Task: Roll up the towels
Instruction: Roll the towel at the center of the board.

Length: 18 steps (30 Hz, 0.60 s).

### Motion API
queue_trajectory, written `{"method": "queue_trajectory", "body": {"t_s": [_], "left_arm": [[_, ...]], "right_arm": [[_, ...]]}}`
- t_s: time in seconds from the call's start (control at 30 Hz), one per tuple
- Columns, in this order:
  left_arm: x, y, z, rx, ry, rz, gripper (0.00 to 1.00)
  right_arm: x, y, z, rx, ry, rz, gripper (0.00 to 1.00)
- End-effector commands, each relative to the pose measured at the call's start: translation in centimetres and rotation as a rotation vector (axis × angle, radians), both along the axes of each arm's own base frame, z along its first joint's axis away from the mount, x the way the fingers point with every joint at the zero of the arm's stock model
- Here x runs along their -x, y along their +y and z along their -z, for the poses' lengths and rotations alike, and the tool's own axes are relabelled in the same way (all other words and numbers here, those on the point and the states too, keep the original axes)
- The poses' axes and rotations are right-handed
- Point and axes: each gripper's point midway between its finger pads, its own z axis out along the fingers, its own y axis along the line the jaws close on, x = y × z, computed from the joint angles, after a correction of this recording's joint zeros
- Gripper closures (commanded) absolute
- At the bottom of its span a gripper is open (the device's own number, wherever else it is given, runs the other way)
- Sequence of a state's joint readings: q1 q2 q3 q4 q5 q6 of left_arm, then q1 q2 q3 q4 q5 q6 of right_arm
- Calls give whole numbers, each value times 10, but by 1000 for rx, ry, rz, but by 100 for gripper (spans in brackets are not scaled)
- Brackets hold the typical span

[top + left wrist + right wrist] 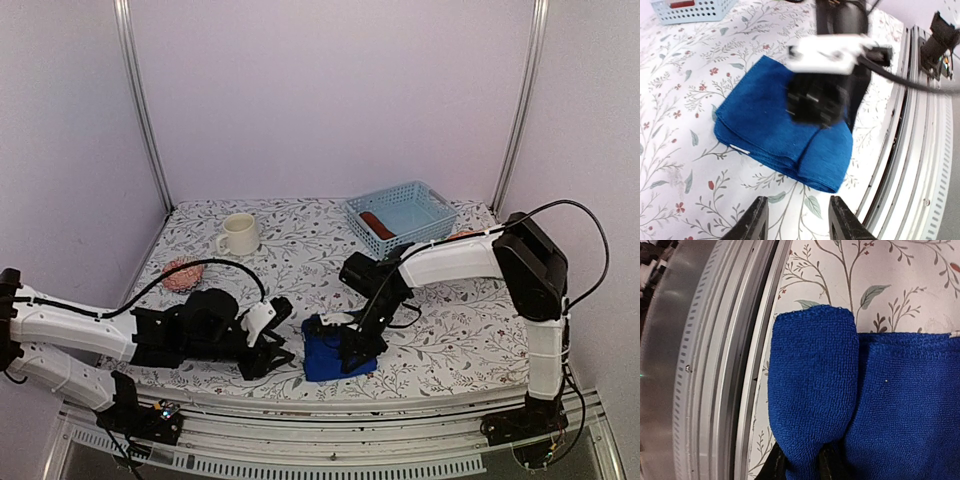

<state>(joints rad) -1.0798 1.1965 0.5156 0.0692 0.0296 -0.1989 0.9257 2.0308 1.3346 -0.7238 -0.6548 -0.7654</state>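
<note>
Beneath right end effector [800, 470], blue towel [900, 405] fold pinched, fingertips [827, 467] cut off.

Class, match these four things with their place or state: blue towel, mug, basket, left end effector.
Things: 1 blue towel; 2 mug; 3 basket; 4 left end effector.
States: a open, empty; b far left, upright; c near edge, fold pinched by right end effector; d far right, reddish cloth inside.
Pairs: 1-c; 2-b; 3-d; 4-a.
</note>
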Motion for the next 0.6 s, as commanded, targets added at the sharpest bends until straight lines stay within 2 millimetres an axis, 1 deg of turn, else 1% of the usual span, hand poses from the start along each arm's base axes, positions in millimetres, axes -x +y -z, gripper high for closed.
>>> {"method": "queue_trajectory", "body": {"t_s": [0.0, 0.1, 0.2, 0.23, 0.27, 0.33, 0.53, 0.57], "left_arm": [[12, -6, 13, -91, -149, 26, 59], [28, -19, 18, -151, -227, 95, 58], [38, -33, 18, -211, -319, 145, 53], [40, -39, 17, -228, -348, 160, 51], [40, -43, 19, -251, -372, 173, 49], [36, -51, 23, -292, -412, 181, 47], [22, -76, 39, -389, -534, 230, 45], [16, -78, 44, -407, -541, 221, 44]], "right_arm": [[21, -27, 21, 221, 421, 113, 87], [6, -23, 22, 220, 520, 159, 87], [-2, -20, 20, 204, 532, 172, 87], [-1, -23, 33, 228, 545, 177, 87], [-1, -23, 36, 237, 544, 179, 87], [-1, -23, 37, 236, 553, 182, 87], [-2, -21, 37, 232, 555, 180, 86], [-2, -20, 36, 230, 553, 180, 86]]}}
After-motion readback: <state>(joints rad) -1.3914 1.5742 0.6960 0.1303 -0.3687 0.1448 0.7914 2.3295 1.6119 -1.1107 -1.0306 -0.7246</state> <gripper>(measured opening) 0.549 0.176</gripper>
